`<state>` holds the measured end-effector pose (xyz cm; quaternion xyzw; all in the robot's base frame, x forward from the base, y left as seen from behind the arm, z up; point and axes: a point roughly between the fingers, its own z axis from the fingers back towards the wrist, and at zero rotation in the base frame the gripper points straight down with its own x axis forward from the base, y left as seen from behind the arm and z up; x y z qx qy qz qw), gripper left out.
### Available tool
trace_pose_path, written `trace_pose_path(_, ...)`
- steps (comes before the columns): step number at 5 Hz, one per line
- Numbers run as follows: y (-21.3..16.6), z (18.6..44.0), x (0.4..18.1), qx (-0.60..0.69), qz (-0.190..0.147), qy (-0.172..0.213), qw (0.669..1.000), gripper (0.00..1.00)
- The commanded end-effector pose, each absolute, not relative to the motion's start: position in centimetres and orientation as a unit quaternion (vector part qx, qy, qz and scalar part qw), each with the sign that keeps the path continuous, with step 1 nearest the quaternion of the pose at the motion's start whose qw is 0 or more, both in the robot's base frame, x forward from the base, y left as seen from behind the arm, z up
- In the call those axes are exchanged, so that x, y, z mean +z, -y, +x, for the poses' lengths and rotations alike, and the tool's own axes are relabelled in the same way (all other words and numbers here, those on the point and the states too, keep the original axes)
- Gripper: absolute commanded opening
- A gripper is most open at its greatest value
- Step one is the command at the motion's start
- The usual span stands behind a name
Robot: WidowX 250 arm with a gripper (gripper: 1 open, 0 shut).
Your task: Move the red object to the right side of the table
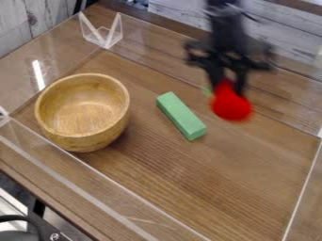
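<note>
The black pincer (229, 87) is clenched on the small bright red rounded toy (231, 104), carried above the brown wood-grain table (239, 179) right of centre frame. The green rectangular block (182, 116) lies just left; open tabletop lies further right.

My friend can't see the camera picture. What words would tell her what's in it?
A black robot gripper holds a small red ball-like toy just above a brown wooden table, right of a green rectangular block. A round wooden bowl sits at the left.
</note>
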<state>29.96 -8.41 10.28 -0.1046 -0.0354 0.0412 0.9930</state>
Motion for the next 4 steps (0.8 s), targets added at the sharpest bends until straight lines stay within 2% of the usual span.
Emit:
trace_pose_path(1,10.5,29.9,10.6,0.023,-0.098,0.049,0.994,0.00)
trace_pose_path(4,11.2,29.3,7.6,0.022,-0.080,0.023,0.996,0.00)
